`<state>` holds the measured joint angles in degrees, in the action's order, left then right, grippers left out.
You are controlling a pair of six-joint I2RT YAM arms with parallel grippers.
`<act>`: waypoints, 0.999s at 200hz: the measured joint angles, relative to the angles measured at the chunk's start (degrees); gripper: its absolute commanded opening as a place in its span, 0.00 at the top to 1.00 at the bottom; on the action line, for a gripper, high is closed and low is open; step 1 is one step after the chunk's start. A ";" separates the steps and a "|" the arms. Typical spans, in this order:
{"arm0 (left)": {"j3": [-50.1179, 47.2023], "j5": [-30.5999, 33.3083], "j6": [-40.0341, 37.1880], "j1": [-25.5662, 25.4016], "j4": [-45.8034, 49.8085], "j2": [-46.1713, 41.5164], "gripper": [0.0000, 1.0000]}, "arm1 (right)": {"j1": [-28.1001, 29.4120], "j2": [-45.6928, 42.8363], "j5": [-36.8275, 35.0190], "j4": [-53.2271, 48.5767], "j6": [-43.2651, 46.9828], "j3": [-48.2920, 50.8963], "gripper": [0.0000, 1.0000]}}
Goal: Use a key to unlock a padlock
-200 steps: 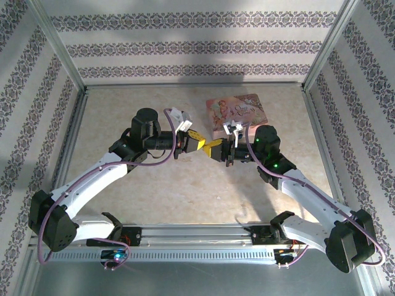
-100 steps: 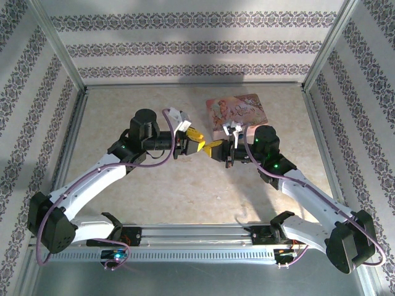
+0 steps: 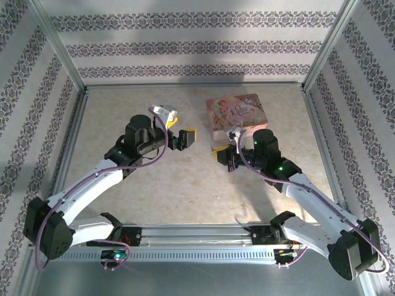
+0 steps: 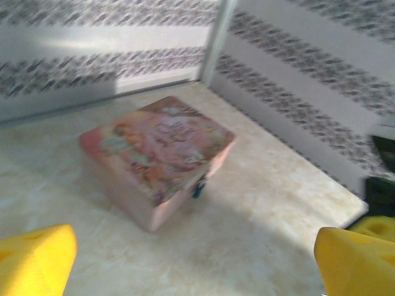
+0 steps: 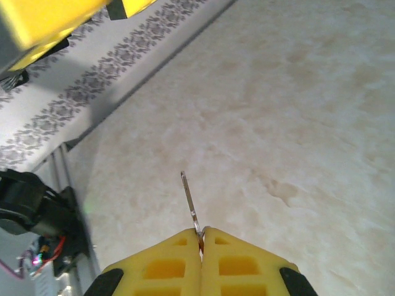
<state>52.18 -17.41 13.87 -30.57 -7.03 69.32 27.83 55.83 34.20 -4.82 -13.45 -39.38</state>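
Observation:
The key [image 5: 190, 200], a thin silvery sliver, sticks out forward from the tips of my right gripper [image 5: 202, 233], which is shut on it above the bare floor. Seen from above, that gripper [image 3: 219, 150] hovers just in front of the pink tin [image 3: 237, 114]. The padlock [image 4: 199, 187] shows as a small blue body hanging at the tin's [image 4: 157, 148] near side, blurred. My left gripper [image 4: 194, 265] is open, its yellow fingers [image 4: 34, 262] spread wide with nothing between them. From overhead, the left gripper [image 3: 184, 138] sits left of the right one, with a gap between them.
The floor [image 3: 185, 179] is pale marbled stone, boxed in by patterned walls [image 3: 197, 49] and metal posts. The tin stands at the back right. The left arm's yellow finger [image 5: 55, 18] looms at the right wrist view's top left.
The two grippers were tip to tip at the centre. My left gripper has pulled back to the left and turned; the right gripper keeps the key and has dropped slightly nearer.

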 measured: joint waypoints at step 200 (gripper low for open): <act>40.44 -7.67 22.97 1.01 14.08 54.27 0.10 | 0.00 -17.84 -13.97 -11.58 3.15 5.75 1.00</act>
<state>92.62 -25.08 36.84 -29.56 7.05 123.59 27.83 38.00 20.23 -16.40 -10.31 -33.63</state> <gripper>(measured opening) 0.923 0.044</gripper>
